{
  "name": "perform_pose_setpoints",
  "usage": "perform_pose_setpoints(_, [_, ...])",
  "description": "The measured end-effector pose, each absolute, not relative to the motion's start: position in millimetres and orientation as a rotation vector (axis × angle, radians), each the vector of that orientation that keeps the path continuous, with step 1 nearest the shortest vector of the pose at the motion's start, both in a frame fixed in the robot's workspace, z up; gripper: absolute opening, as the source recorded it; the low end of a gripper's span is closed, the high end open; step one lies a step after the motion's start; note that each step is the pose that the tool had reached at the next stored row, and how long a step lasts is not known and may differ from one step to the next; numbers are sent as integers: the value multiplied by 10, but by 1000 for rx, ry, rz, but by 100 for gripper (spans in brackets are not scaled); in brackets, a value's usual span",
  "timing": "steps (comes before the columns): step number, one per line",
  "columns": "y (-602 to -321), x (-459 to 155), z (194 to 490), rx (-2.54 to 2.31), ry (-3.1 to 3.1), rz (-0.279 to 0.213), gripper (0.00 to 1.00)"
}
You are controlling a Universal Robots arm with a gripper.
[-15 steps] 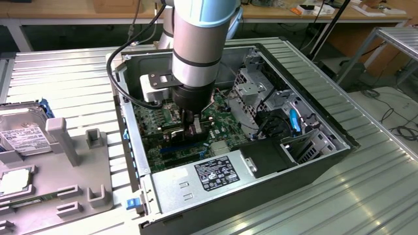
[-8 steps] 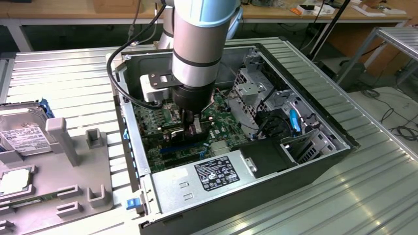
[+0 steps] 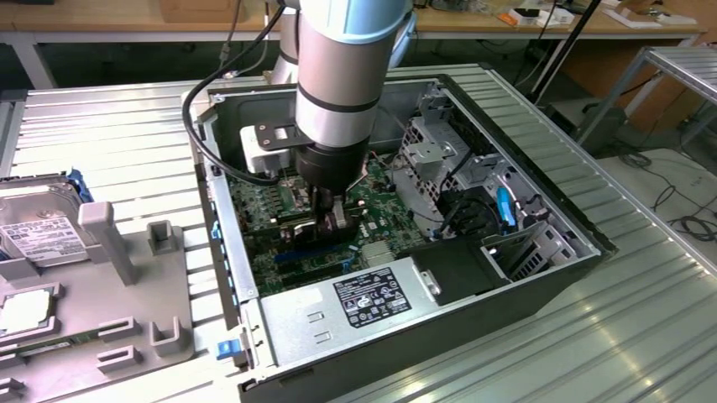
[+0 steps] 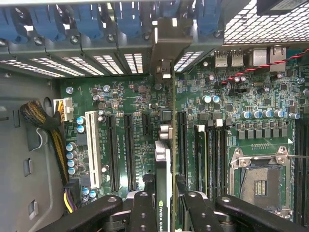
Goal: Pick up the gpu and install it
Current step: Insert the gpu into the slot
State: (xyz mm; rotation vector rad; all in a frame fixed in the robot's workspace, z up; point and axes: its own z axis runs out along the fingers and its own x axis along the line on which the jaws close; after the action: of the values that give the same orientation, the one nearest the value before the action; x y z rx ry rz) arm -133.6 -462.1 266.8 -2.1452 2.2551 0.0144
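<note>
Inside the open computer case (image 3: 526, 277), the gripper (image 4: 164, 208) is clenching the gpu (image 4: 163, 159) edge-on over the motherboard (image 4: 120, 96).

The card is standing on its thin edge, its long axis running toward the rear slot brackets (image 4: 164, 43), parallel to the expansion slots (image 4: 129, 150). The case is also holding a power supply (image 3: 336, 311) and a drive cage (image 3: 431, 159). On the exterior view's left, a hard drive (image 3: 39, 222) is sitting in a grey holder (image 3: 157, 285).

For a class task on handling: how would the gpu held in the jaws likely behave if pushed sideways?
The gpu is a thin board held on edge over the motherboard, so it probably stays stiff yet tips easily. Its exposed parts suggest it is fragile. The gripper holds it near the middle, so it may pivot.
</note>
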Motion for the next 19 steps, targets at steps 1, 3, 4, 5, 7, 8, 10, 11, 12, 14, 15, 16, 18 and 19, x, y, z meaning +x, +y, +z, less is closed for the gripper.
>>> perform_pose_setpoints(1, [-4621, -1337, 2668, -2145, 2255, 14, 27])
perform_pose_setpoints(3, [-4621, -1337, 2668, -2145, 2255, 14, 27])
perform_pose_setpoints(4, [-4621, -1337, 2668, -2145, 2255, 14, 27])
perform_pose_setpoints(5, [-4620, -1336, 2668, -2145, 2255, 14, 27])
perform_pose_setpoints(7, [-4609, -1336, 2668, -2148, 2253, 14, 27])
perform_pose_setpoints(8, [-4604, -1336, 2668, -2148, 2252, 14, 27])
perform_pose_setpoints(10, [-4596, -1336, 2667, -2150, 2251, 15, 27])
perform_pose_setpoints(11, [-4596, -1337, 2668, -2150, 2250, 14, 27])
perform_pose_setpoints(12, [-4596, -1337, 2666, -2150, 2251, 14, 27])
perform_pose_setpoints(14, [-4595, -1336, 2658, -2150, 2251, 14, 27])
perform_pose_setpoints(15, [-4595, -1336, 2652, -2150, 2250, 15, 27])
perform_pose_setpoints(16, [-4596, -1337, 2649, -2150, 2251, 15, 27])
perform_pose_setpoints(18, [-4596, -1337, 2639, -2150, 2251, 14, 27])
perform_pose_setpoints(19, [-4596, -1337, 2638, -2150, 2251, 14, 27])
